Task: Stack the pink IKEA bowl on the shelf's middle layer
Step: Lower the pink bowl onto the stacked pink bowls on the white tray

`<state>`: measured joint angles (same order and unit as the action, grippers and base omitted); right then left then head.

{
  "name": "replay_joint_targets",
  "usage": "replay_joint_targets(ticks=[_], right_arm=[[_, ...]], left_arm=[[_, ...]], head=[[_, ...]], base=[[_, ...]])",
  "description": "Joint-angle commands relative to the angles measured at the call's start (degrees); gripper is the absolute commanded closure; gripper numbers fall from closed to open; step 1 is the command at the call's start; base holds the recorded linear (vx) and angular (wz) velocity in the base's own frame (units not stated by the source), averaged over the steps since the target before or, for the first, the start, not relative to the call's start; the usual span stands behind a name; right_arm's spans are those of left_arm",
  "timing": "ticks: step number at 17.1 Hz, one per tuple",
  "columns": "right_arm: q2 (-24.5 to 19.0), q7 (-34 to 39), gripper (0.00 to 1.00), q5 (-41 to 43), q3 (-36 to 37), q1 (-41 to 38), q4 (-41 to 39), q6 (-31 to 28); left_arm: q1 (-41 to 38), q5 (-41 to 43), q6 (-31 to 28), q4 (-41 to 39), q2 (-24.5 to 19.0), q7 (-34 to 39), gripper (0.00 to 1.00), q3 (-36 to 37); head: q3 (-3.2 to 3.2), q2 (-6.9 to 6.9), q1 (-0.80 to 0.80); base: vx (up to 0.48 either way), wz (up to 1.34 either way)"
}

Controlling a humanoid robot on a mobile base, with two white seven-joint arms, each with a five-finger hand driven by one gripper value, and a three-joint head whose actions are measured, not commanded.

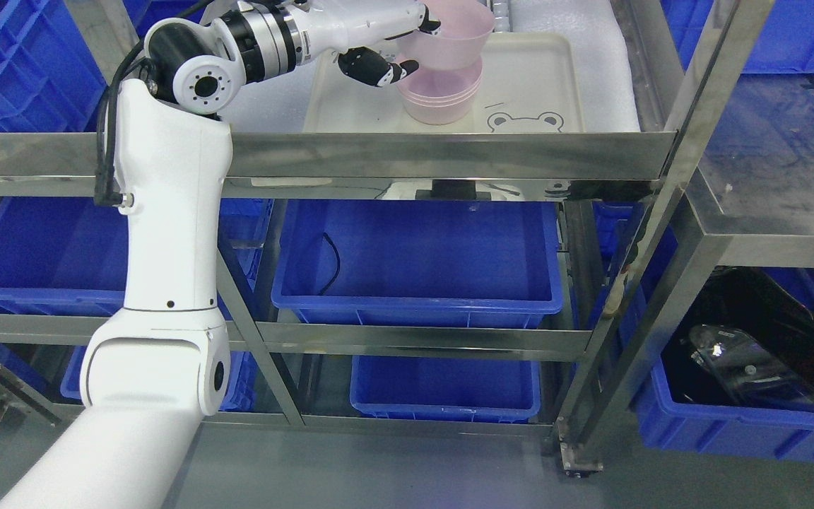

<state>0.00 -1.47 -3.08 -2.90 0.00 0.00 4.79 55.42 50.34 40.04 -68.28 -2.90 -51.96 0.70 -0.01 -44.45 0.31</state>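
Observation:
A translucent pink bowl [451, 34] is held by my left hand [407, 44], whose dark fingers are shut on its left rim and side. It hangs slightly tilted, its base just entering a stack of pink bowls [441, 97]. That stack stands on a cream tray [534, 92] with a frog face drawn on it, lying on the steel shelf layer. My white left arm [167, 233] rises from the lower left and bends over the shelf's front rail. The right arm does not show.
A steel front rail [442, 155] borders the shelf layer, with slanted posts [661, 233] at the right. Blue plastic bins [414, 261] fill the lower layers and both sides. At the lower right, one bin [753, 424] holds black items in clear wrap.

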Motion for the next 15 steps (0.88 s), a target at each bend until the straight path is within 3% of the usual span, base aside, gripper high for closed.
replay_joint_targets(ticks=[1,10,12,15], right_arm=[[1.00,-0.03,0.00,0.00,0.00,-1.32,-1.00,-0.05],[1.00,-0.03,0.00,0.00,0.00,-1.32,-1.00,-0.05],[1.00,-0.03,0.00,0.00,0.00,-1.32,-1.00,-0.05],[1.00,-0.03,0.00,0.00,0.00,-1.32,-1.00,-0.05]], left_arm=[[-0.31,2.12,0.47,7.55,0.36,0.80,0.96,-0.61],[-0.14,3.00,0.47,7.29,-2.10,0.72,0.95,-1.05],[0.04,2.92,0.47,7.64,-2.02,0.98,0.87,-1.05],[0.39,3.00,0.47,8.43,-1.40,3.78,0.84,-0.96]], head=[[0.00,0.00,0.00],[0.00,0.01,0.00],[0.00,0.01,0.00],[0.00,0.00,0.00]], base=[[0.027,-0.08],[0.002,-0.01],[-0.002,0.01],[0.000,0.00]])
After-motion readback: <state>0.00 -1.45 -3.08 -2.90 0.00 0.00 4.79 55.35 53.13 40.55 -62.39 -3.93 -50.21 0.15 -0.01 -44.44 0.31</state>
